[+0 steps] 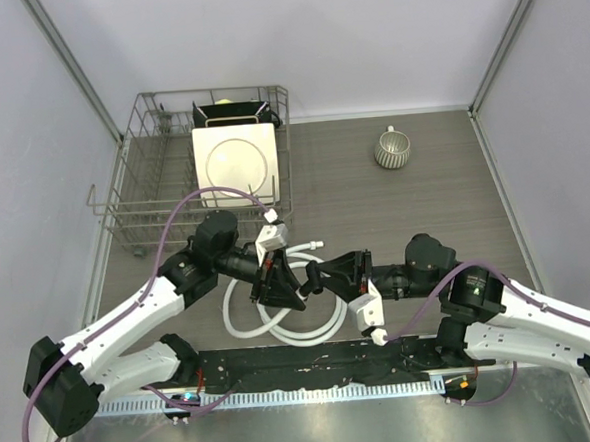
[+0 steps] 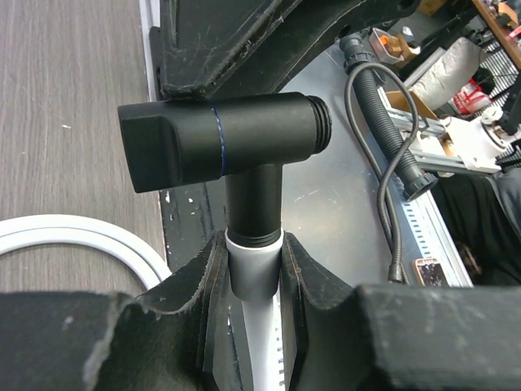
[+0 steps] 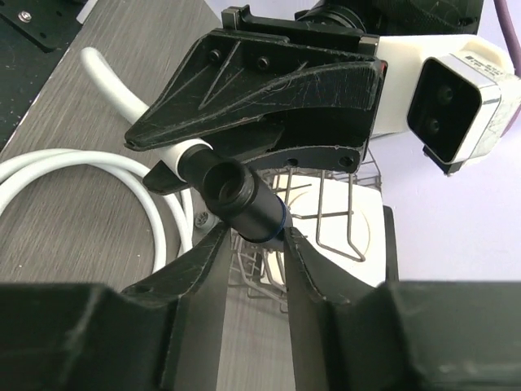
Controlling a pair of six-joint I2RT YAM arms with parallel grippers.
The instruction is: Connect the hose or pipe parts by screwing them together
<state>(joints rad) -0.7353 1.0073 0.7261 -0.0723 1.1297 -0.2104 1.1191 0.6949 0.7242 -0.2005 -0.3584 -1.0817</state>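
The black T-shaped fitting (image 2: 228,138) stands on a white end connector (image 2: 254,273) of the hose, its stem seated in the connector's top. My left gripper (image 2: 255,244) is shut on that white connector. The white hose (image 1: 317,330) lies coiled on the table under both grippers, and a loop of hose (image 3: 81,171) shows at the left of the right wrist view. My right gripper (image 3: 254,236) meets the left one at mid-table, and its two fingertips are open on either side of the fitting (image 3: 244,195) near the blue ring. The fitting's open end faces the right wrist camera.
A wire dish rack (image 1: 144,205) with a white plate (image 1: 234,163) stands at the back left. A ribbed cup (image 1: 392,149) sits at the back right. A black base rail (image 1: 314,365) runs along the near edge. Purple cables loop over both arms.
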